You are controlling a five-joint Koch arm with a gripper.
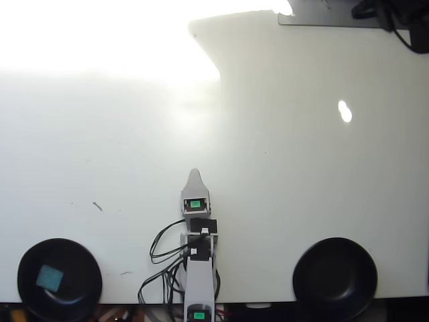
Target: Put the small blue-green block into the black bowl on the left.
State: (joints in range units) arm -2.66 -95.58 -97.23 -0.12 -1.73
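The small blue-green block [49, 276] lies inside the black bowl [84, 263] at the bottom left of the overhead view. My gripper [195, 174] points straight up the picture at the bottom centre, well to the right of that bowl and apart from it. Only one pointed tip shows, with nothing seen in it, so whether the jaws are open or shut cannot be read.
A second black bowl [335, 278] sits at the bottom right, with nothing in it. Black cables [161, 248] loop beside the arm near the white table's front edge [268, 300]. Strong glare washes out the table's upper left. Dark equipment [395, 17] sits at the top right corner.
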